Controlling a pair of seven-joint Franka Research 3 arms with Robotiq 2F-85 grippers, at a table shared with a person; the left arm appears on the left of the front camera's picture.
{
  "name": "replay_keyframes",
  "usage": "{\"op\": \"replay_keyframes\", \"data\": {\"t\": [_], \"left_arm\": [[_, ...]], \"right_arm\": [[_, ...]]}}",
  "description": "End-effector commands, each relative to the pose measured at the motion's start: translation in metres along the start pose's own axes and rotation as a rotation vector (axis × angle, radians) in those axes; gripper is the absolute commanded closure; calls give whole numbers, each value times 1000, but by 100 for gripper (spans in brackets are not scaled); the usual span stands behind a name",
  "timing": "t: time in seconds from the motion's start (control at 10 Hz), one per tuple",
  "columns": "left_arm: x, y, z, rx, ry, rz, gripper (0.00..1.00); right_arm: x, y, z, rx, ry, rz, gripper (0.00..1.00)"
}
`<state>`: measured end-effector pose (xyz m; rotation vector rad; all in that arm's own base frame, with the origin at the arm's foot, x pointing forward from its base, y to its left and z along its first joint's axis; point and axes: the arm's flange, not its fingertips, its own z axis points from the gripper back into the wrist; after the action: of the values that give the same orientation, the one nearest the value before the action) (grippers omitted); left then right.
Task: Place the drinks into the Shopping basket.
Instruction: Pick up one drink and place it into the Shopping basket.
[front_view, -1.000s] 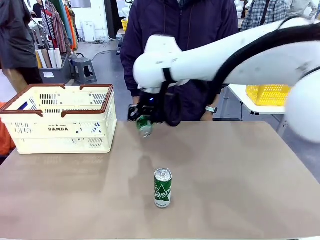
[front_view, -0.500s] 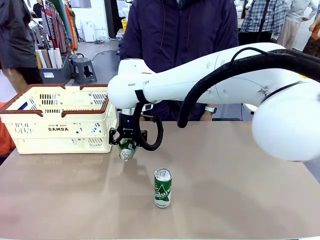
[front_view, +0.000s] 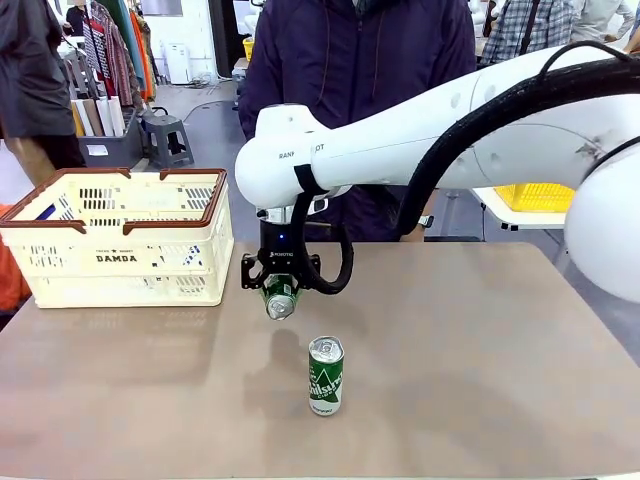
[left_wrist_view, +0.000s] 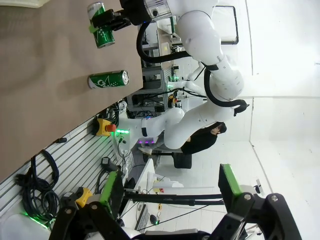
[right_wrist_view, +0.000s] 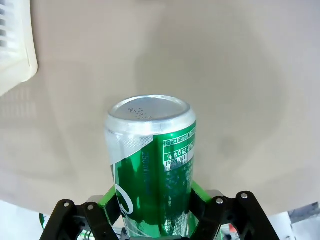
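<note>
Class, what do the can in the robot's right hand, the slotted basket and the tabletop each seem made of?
Held green can: metal, probably aluminium; glossy printed wall, bare silvery end. Shopping basket: moulded plastic, matt cream with brown rim, slotted walls. Table: perhaps laminate; smooth, dull brown, faint reflections.

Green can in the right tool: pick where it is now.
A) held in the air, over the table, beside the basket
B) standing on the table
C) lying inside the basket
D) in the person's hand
A: the right tool is shut on the green can, tilted above the table, to the right of the Shopping basket and outside it.
</note>
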<state>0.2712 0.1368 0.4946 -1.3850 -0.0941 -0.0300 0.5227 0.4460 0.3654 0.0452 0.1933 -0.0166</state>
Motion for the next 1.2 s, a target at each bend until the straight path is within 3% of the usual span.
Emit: {"op": "replay_keyframes", "data": {"t": [0.0,0.3,1.0,1.1], "left_arm": [[-1,-3,0,-18,-9,-2,0],[-1,-3,0,-18,-9,-2,0],[-1,-3,0,-18,-9,-2,0],[-1,-3,0,-18,-9,-2,0]], "right_arm": [[5,7,6,20,-16,-36,100],[5,-2,-17,-41,-1,16,100],[16,-22,-56,21,-23,67,100],[14,-21,-55,28,-22,61,81]]}}
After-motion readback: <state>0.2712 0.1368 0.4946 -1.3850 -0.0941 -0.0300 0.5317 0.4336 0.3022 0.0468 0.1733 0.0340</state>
